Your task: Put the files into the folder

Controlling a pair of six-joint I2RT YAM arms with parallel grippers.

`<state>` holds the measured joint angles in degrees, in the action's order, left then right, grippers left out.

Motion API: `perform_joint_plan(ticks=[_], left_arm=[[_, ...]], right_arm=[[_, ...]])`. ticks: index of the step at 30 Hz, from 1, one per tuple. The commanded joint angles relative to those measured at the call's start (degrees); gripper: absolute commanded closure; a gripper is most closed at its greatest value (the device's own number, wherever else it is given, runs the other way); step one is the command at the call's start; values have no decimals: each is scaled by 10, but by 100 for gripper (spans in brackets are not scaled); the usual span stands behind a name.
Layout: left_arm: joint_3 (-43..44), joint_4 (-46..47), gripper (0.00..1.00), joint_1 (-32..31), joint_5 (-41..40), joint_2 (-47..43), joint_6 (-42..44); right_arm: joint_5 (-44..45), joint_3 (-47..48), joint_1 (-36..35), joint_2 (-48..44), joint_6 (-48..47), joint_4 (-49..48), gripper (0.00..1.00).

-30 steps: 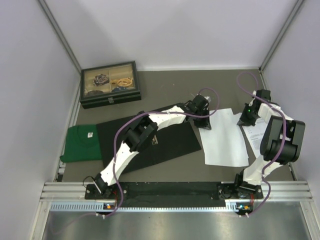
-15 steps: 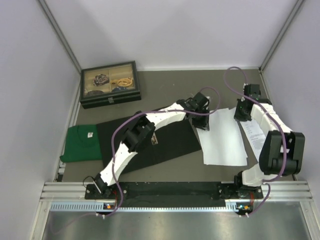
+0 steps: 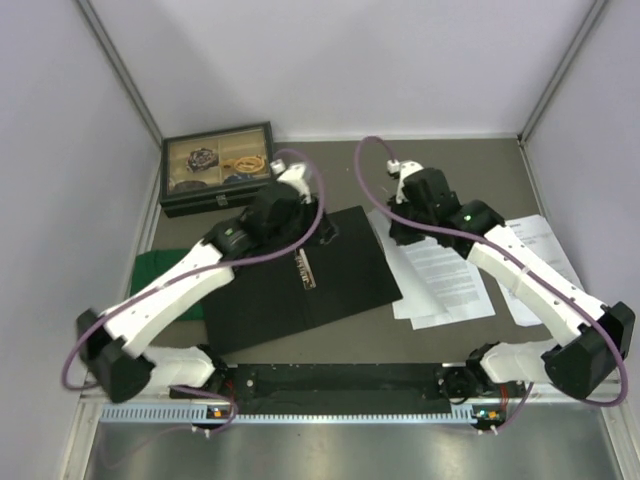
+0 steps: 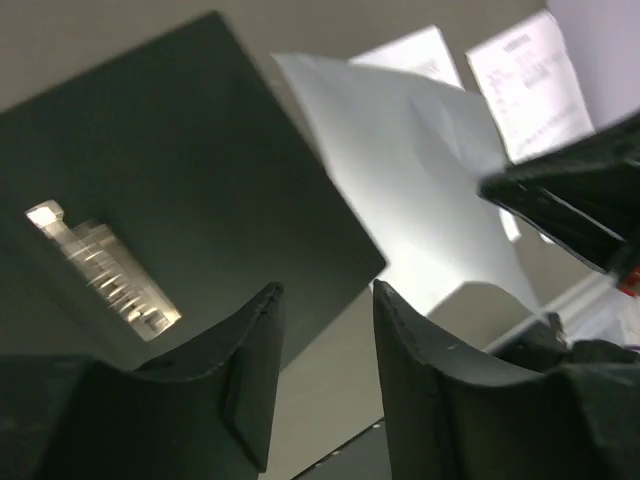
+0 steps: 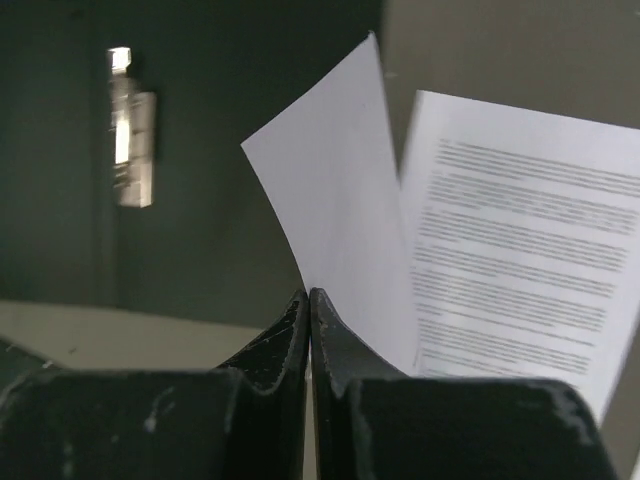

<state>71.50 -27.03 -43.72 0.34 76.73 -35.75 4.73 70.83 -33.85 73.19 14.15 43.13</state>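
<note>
Two arms swapped roles: the left gripper (image 4: 327, 300), jaws apart and empty, had drawn back over the open black folder (image 3: 345, 275), as the right gripper (image 5: 308, 298) moved in and clamped a blank sheet (image 5: 335, 220) from the files (image 3: 455, 285) beside it, likely starting the transfer.

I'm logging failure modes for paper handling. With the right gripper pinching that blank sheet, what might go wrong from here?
1. The right gripper grips the blank sheet only at its edge, and the sheet curls; it may slip out or crease.
2. The printed sheet lies right beside it and may get dragged along.
3. The left gripper is open above the folder, not pinning it, so the folder may shift.
</note>
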Motion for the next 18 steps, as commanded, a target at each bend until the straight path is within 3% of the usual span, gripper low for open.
perform_joint_plan(ticks=[1, 4, 8, 13, 18], left_arm=[[-92, -64, 51, 3, -164, -143, -5], [-139, -102, 49, 18, -206, -205, -20], [-172, -116, 49, 34, -217, -233, -34], [-189, -105, 48, 41, -218, -216, -38], [-189, -83, 51, 44, -190, -178, -42]], right_arm=[[-84, 69, -83, -2, 39, -1, 100], [-156, 112, -122, 8, 55, -5, 100], [-161, 166, -141, -1, 57, 27, 100], [-164, 151, -140, -18, 61, 20, 100], [-231, 96, -86, 2, 90, -43, 100]])
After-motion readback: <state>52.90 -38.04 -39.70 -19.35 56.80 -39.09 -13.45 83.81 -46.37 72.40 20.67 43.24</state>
